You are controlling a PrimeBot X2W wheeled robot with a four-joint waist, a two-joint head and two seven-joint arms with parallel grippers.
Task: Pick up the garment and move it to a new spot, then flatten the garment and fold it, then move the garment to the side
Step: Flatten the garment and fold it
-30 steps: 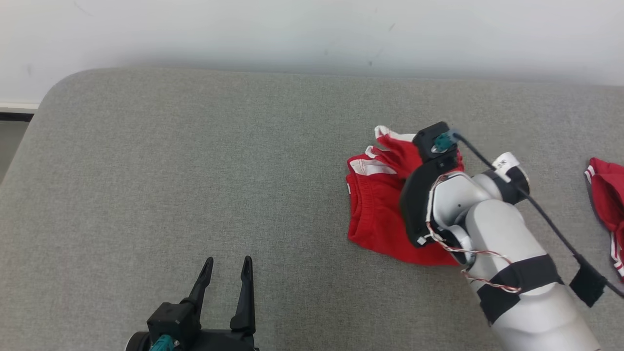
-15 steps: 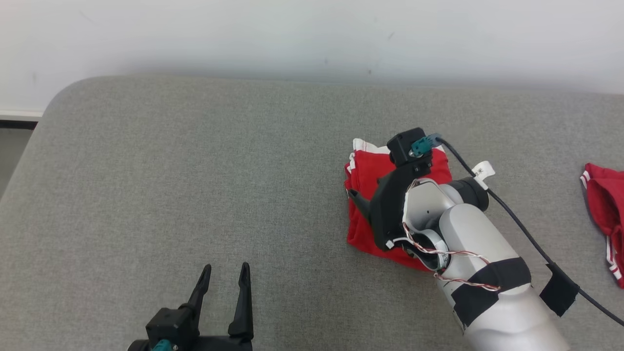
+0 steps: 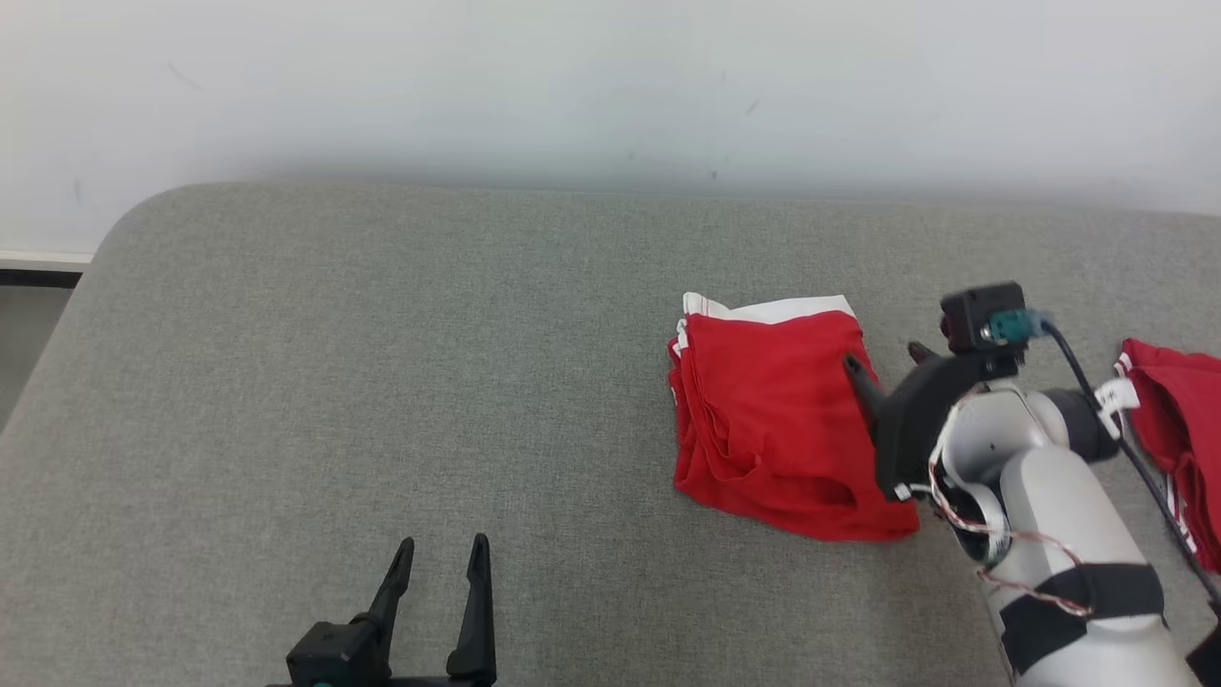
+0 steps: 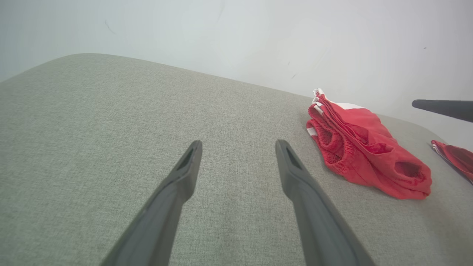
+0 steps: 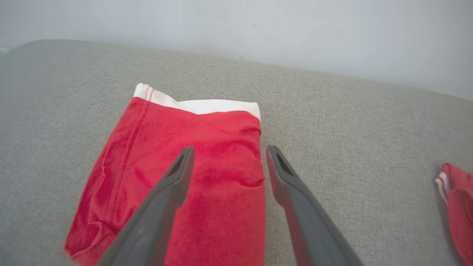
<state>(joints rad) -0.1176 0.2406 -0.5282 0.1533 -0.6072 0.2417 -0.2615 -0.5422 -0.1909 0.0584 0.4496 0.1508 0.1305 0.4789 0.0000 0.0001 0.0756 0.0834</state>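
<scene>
Two grippers stand spread and empty over a grey bench (image 3: 382,363) against a pale wall (image 3: 572,86). At the front edge, left of centre, the left gripper (image 3: 443,544) has its fingers parted with only bare fabric between them; the head view cuts off its body at the bottom of the frame. Right of centre, between the front and back edges, the red garment (image 3: 773,429) lies folded into a rough rectangle, its white band toward the back edge. The left wrist view shows what the head view does not: the stacked layers, a gathered waistband and a leg opening along the side facing the front left. Just right of it, the right gripper (image 3: 883,355) is released, grasping nothing. Its wrist view puts one finger over the cloth's right edge and the other over bare bench beside it; whether either tip touches the cloth cannot be told. In the left wrist view only one of its fingers reaches in, from the right of the frame. At the right end of the bench a second red garment (image 3: 1169,401) with white stripes lies apart from the first, partly hidden behind the right arm and cut off by the frame.
</scene>
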